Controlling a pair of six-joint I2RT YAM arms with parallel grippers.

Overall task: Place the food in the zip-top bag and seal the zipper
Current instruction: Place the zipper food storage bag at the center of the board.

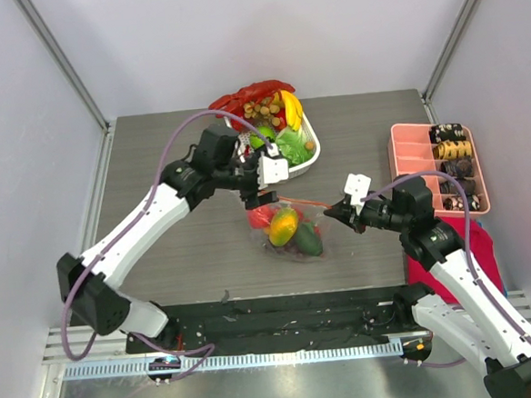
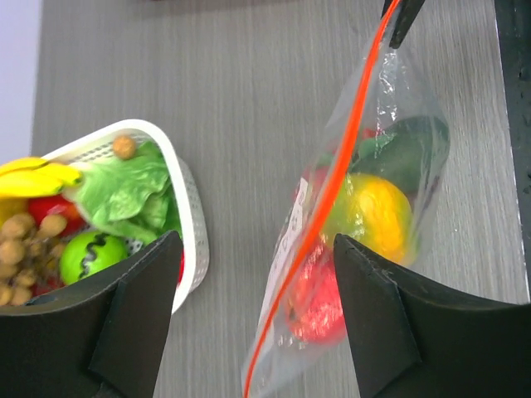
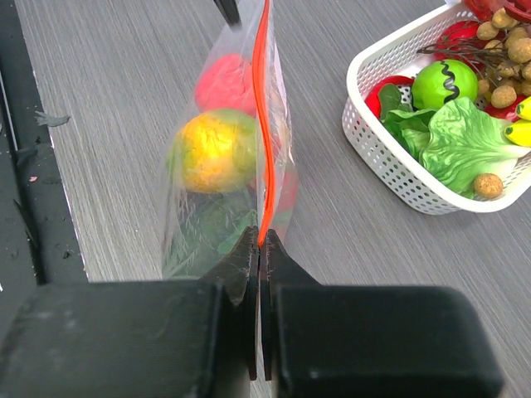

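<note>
Your move turns on the zipper (image 3: 264,124). In the right wrist view it runs straight up the frame from the right gripper (image 3: 260,249), which is clamped on its near end. At the far end sits the left gripper (image 2: 255,249), spread wide. In the left wrist view the orange strip crosses diagonally between its two fingers, from upper right to lower centre, clear of both. So the strip's long axis lies gripper to gripper, and the left one looks placed to pinch it.

The zip-top bag (image 2: 415,91) sags below the strip at the centre of the top view. It holds food (image 2: 373,211): a yellow-orange fruit, a red piece and something dark green. More toy produce sits in the white basket (image 2: 195,240).

The left arm reaches in from lower left with its wrist bent down over the bag. The right arm comes in low from lower right, pointing left.
</note>
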